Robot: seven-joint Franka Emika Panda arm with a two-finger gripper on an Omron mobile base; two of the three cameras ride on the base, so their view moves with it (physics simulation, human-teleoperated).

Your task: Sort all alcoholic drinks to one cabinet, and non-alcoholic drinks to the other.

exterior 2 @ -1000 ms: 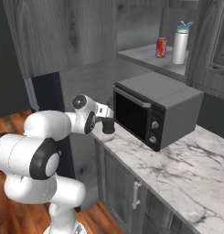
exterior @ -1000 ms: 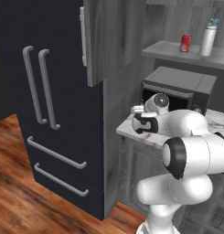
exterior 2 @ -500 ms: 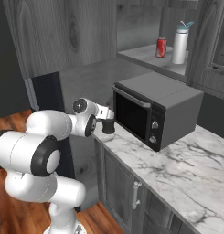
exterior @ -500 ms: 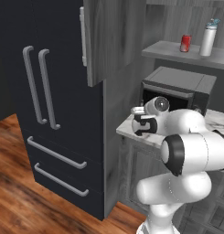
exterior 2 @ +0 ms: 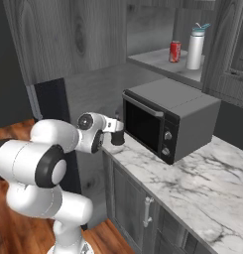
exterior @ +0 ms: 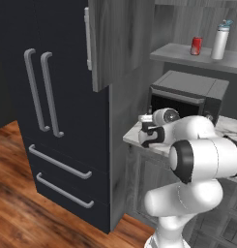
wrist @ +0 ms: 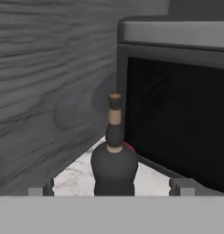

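Hand view puts the squat dark bottle (wrist: 114, 161) dead centre, standing upright on the marble counter (wrist: 74, 176) in the slot between the grey wood wall (wrist: 45, 91) and the microwave (wrist: 177, 105), and the gripper (wrist: 114, 191) has its two fingertips spread as wide as they go on either side of it, holding nothing. A sliver of red peeks from behind the bottle's shoulder (too little to name). Up on the open shelf (exterior 2: 157, 60) the red can (exterior 2: 175, 51) and the pale-grey bottle (exterior 2: 195, 48) stand side by side, well apart from the arm.

The risk, as it looks: the gap is narrow, so a finger could scrape the microwave door or the wall on the way in. Push in too far and the palm may nudge the bottle backward; close too high and the fingers catch the thin neck, tipping it.
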